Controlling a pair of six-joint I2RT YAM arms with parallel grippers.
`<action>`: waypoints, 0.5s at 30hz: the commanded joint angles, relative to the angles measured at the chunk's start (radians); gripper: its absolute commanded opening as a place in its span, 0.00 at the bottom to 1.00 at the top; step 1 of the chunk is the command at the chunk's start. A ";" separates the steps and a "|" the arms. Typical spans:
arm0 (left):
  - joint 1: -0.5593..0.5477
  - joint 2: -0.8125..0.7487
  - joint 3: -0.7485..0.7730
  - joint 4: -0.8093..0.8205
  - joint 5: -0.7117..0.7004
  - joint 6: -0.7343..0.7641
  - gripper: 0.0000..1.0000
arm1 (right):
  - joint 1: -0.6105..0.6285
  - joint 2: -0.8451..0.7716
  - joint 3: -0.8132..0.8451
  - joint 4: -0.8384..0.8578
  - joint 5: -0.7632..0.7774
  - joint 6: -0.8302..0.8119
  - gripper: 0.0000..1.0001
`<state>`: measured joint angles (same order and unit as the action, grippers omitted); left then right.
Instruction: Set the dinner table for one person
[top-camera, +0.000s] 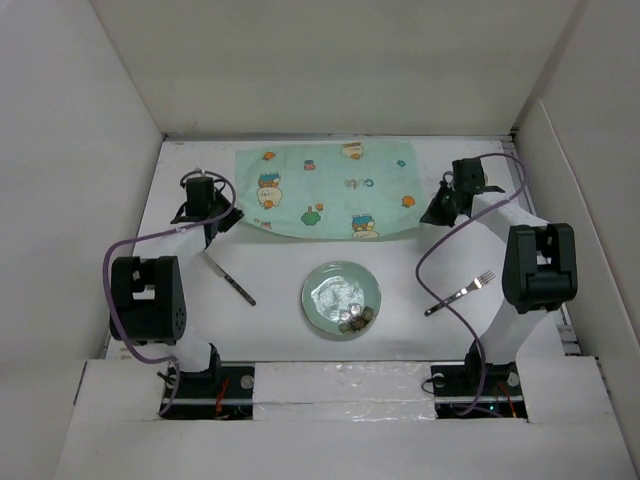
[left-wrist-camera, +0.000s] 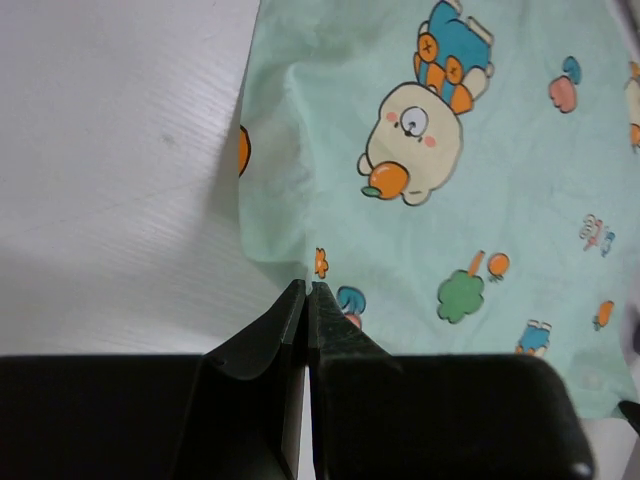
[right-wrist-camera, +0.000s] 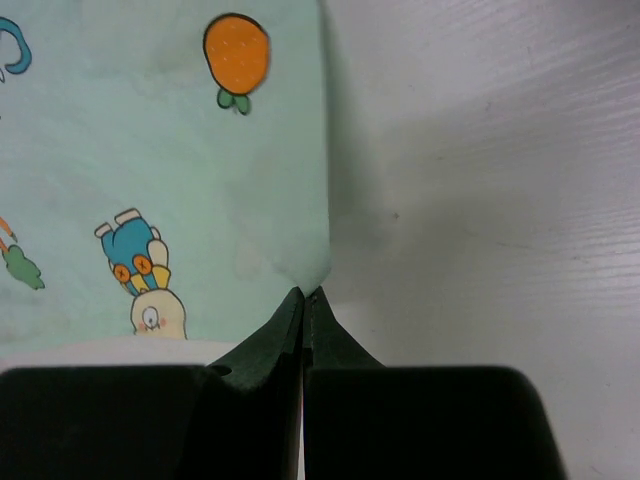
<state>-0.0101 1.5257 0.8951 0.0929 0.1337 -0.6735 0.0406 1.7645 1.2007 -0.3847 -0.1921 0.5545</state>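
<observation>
Dinner table (top-camera: 290, 285): large, flat, matte white, rectangular, with white walls (top-camera: 330, 60) on the far, left and right sides. It fills the space ahead of both arm bases and carries everything else.

On it: a mint-green cartoon-print cloth (top-camera: 325, 190) at far centre, a pale green plate (top-camera: 328, 290) at near centre, a knife (top-camera: 232, 280) to the plate's left and a fork (top-camera: 460, 294) to its right, both apart from the plate.

Left gripper (left-wrist-camera: 307, 290): fingers pressed together, pinching the cloth's near-left corner. Shadow shows under the cloth edge there.

Right gripper (right-wrist-camera: 303, 295): fingers pressed together, with the near-right corner running straight into the tips.

Hard to make out: some small shiny objects (top-camera: 355, 317) on the plate's near side, too small to identify. From above, both fingertips are clear of the wrist housings. The wrist views cut off most of the cloth.
</observation>
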 joint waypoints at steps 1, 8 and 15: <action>0.007 0.019 -0.037 0.102 0.021 0.028 0.00 | -0.005 -0.023 -0.010 0.053 -0.001 0.004 0.00; 0.007 -0.081 -0.182 0.107 0.009 0.032 0.00 | -0.005 -0.108 -0.169 0.067 0.013 -0.018 0.00; 0.007 -0.196 -0.281 0.036 -0.020 0.045 0.00 | -0.005 -0.197 -0.317 0.078 0.017 -0.037 0.00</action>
<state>-0.0101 1.3888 0.6445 0.1490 0.1307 -0.6510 0.0402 1.6222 0.9176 -0.3416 -0.1867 0.5407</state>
